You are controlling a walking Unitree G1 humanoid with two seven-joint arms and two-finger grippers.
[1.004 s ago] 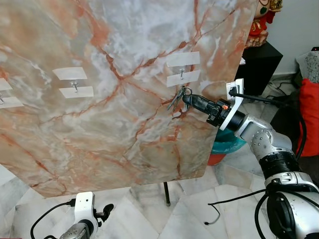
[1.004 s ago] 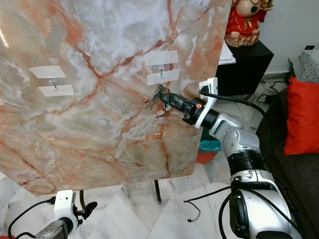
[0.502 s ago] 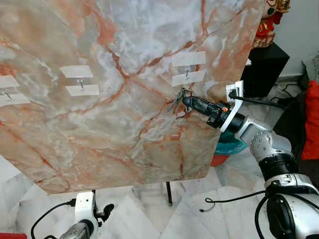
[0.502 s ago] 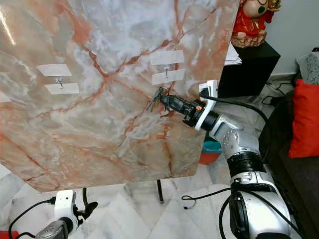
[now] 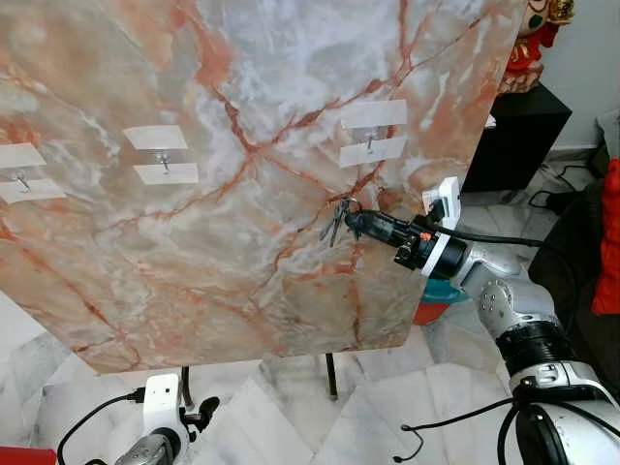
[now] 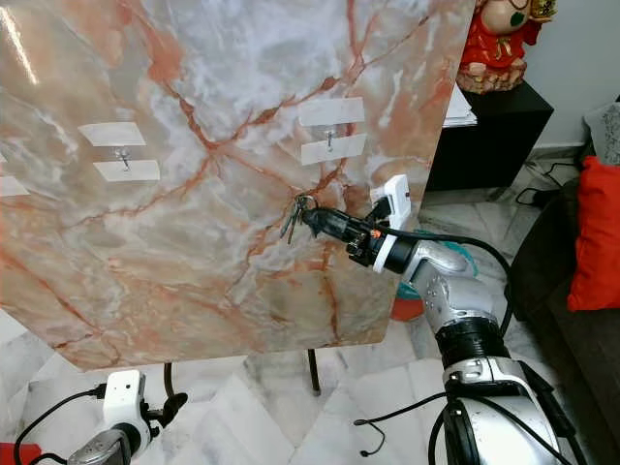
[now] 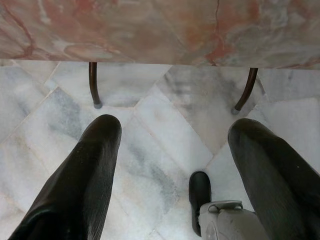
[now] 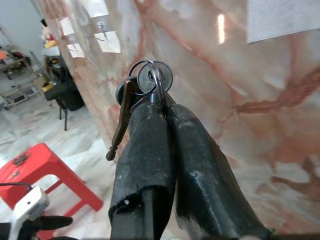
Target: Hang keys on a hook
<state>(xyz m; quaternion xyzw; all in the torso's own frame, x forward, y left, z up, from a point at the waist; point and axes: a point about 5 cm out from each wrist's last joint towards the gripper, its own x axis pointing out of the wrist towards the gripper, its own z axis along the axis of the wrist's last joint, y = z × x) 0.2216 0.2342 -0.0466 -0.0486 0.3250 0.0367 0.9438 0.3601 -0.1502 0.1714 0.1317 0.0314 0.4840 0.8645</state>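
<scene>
A bunch of keys [image 5: 336, 217] on a metal ring hangs from my right gripper [image 5: 353, 222], which is shut on it close to the marble board [image 5: 242, 194]. The keys [image 8: 142, 86] stick out past the fingertips in the right wrist view. The nearest hook [image 5: 369, 142], fixed between two white tape strips, sits above and slightly right of the keys. More hooks [image 5: 164, 162] are further left on the board. My left gripper [image 7: 170, 165] hangs low over the floor with its fingers apart and nothing between them.
The board stands on thin metal legs [image 5: 330, 376] over a white marble floor. A black cabinet [image 5: 511, 136] with a red figurine [image 5: 538, 34] is at the right, with a red cushion [image 5: 609, 242] beyond. A red stool [image 8: 35, 175] and cables [image 5: 426, 426] lie on the floor.
My right gripper with the keys has dropped lower on the board, further below the hook. The camera has shifted, so the board sits a little more to the right.
</scene>
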